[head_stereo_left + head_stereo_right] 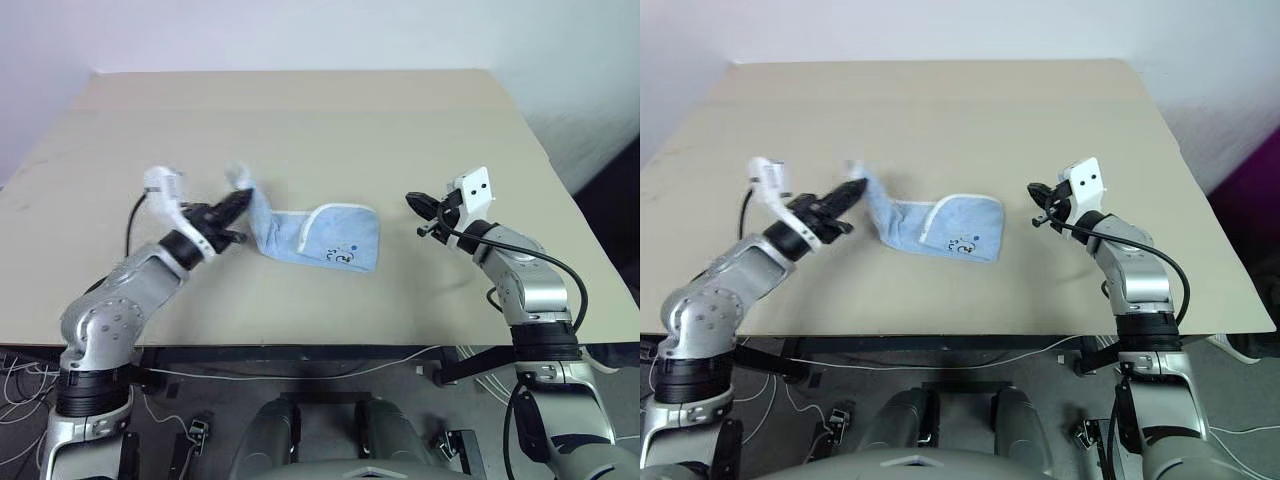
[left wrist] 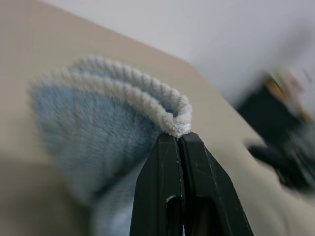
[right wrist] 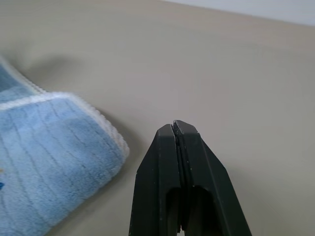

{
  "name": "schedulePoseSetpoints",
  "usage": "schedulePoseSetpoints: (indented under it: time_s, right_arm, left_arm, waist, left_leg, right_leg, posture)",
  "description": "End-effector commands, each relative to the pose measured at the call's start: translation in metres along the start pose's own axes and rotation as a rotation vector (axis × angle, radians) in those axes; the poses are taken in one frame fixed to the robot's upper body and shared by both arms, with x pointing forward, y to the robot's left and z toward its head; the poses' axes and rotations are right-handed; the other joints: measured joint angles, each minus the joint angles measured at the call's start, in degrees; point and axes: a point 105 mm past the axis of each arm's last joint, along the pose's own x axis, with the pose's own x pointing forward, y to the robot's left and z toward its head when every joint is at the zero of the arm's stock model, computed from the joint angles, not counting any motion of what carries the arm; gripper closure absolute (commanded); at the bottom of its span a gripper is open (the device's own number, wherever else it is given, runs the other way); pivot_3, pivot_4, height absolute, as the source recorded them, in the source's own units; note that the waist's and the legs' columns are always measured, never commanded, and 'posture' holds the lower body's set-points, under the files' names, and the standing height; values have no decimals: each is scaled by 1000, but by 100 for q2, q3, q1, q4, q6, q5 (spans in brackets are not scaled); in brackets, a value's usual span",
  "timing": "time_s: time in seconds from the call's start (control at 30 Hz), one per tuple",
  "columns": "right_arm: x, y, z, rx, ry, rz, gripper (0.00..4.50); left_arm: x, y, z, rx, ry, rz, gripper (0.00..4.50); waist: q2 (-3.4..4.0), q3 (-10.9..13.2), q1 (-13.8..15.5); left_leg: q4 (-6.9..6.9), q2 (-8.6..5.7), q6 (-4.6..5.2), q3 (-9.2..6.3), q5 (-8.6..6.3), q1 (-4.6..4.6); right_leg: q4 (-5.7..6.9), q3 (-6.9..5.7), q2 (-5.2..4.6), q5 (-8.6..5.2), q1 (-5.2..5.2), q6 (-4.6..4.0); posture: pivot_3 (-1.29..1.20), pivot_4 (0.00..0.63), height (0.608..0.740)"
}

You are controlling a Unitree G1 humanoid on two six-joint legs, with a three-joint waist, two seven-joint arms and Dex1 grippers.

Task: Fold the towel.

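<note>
- The towel lies near the middle of the table, a little toward the near edge, partly folded over on itself.
- Its right part rests flat, with a rounded, white-edged corner and a small dark mark facing up.
- Its left end is lifted off the table, rising to a pinched corner.
- The left gripper has its fingers pressed together on that raised white-piped corner, seen close in the left wrist view; it points roughly level toward the right.
- The right gripper has its fingers together, holding nothing, clear of the tabletop just right of the towel and not touching it.
- In the right wrist view the towel's rounded corner lies near the shut fingertips.
</note>
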Motion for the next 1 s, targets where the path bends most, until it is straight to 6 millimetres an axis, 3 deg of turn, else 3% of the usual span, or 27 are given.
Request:
schedulePoseSetpoints:
  time_s: [0.03,0.27,0.4,0.53,0.77,0.87,1.0]
  right_arm:
    - [-6,-8,11,-28,-44,-43,4500]
    - [-11,-7,7,-23,-42,-64,4500]
    - [-14,-9,7,-21,-43,-84,4500]
    - [-17,-10,7,-20,-44,-98,4500]
    - [-20,-10,6,-20,-41,-106,4500]
    - [-19,-9,6,-21,-39,-104,4500]
    - [-17,-8,8,-25,-40,-97,4500]
  left_arm:
    - [14,-31,-10,158,70,-169,4488]
    - [58,-74,-34,281,155,-361,4488]
    - [69,-92,-59,369,244,-452,4488]
    - [77,-83,-75,386,315,-416,4488]
    - [75,-82,-79,325,324,-434,4488]
    - [73,-82,-77,285,309,-438,3888]
    - [69,-84,-69,215,272,-444,2566]
  waist:
    - [1,0,0]
    - [1,1,10]
    - [1,2,0]
    - [3,3,-6]
    - [3,4,5]
    - [3,4,5]
    - [3,4,4]
  left_leg:
    - [0,0,0,0,0,-4]
    - [15,0,-4,-5,3,-41]
    - [15,0,-3,-4,3,-41]
    - [17,2,-2,-3,3,-41]
    - [22,1,-2,-3,3,-43]
    - [23,1,-2,-3,3,-43]
    - [24,1,-2,-4,3,-43]
  right_leg:
    - [0,0,0,0,-5,0]
    - [4,-1,1,4,-35,6]
    - [4,-2,4,5,-35,7]
    - [8,-2,7,5,-38,7]
    - [12,-2,5,5,-38,7]
    - [13,-2,5,5,-38,8]
    - [16,-2,5,5,-39,8]
  posture:
    - [0,150,740]
    - [0,150,740]
    - [0,150,740]
    - [0,150,740]
    - [0,150,740]
    - [0,150,740]
    - [0,150,740]
